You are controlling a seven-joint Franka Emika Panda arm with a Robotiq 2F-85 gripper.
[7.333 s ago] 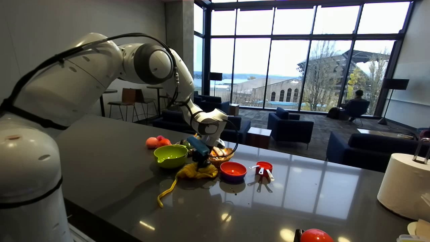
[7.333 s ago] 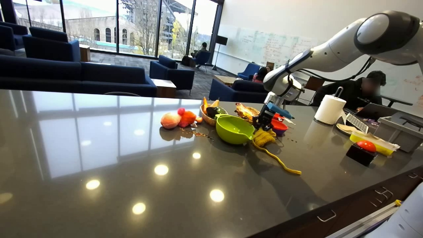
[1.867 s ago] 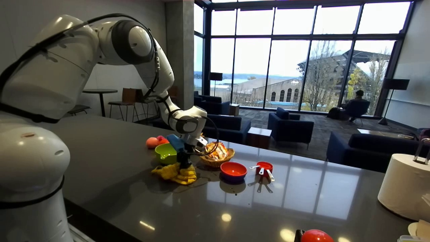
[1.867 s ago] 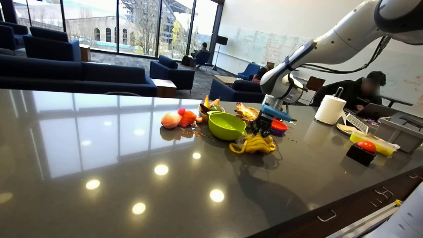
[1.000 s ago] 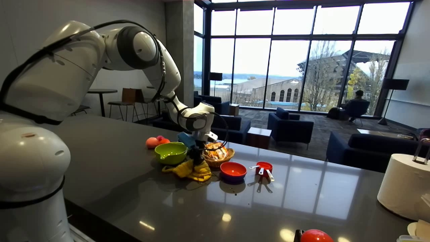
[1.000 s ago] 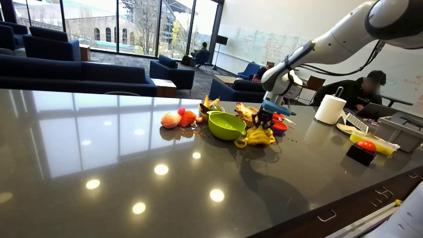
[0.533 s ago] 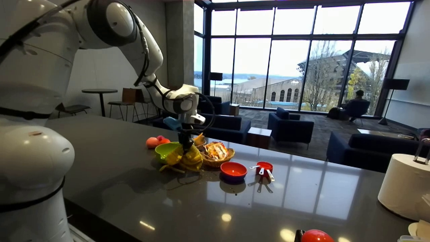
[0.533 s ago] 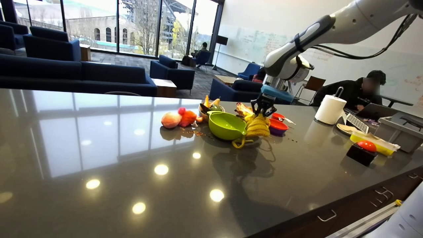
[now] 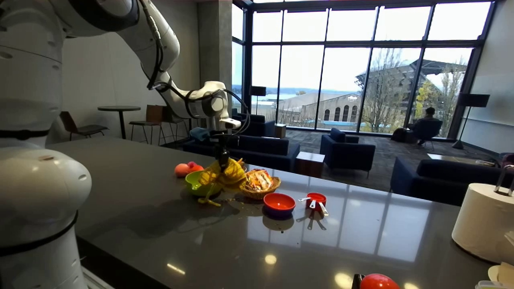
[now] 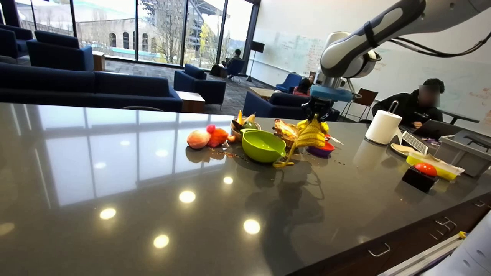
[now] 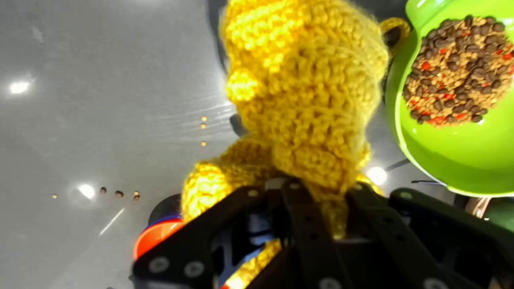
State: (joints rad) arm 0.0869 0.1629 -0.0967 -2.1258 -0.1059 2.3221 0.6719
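“One yellow knitted piece (image 11: pixel 305 92) is in our grip, then?”

“Yes. Our gripper (image 9: pixel 223 162) is clamped on a fold of it, jaws drawn together, and the body hangs above the counter (image 10: pixel 211 230). Centring a clock on our fingertips in the wrist view, we see the green bowl (image 11: pixel 461 152) at two o'clock, right beside the knit, and the red bowl (image 11: pixel 154 239) between eight and nine.”

“How should we handle it well?”

“Slowly, we think, with the wrist level, since soft knit sags and swings. The strap (image 10: pixel 284 165) seems to reach down to the counter near the green bowl, so we'd want its end clear before any sideways travel; otherwise it might snag the rim or stir the beans and grains (image 11: pixel 453 76) inside.”

“And which way does it point?”

“In the wrist view we read the long axis as roughly six to twelve o'clock: pinched end at six, free end running off the top. A smaller lobe puffs out toward nine. In an exterior view the strap trails from our fingertips toward seven. We can't tell its full shape, bunched like this.”
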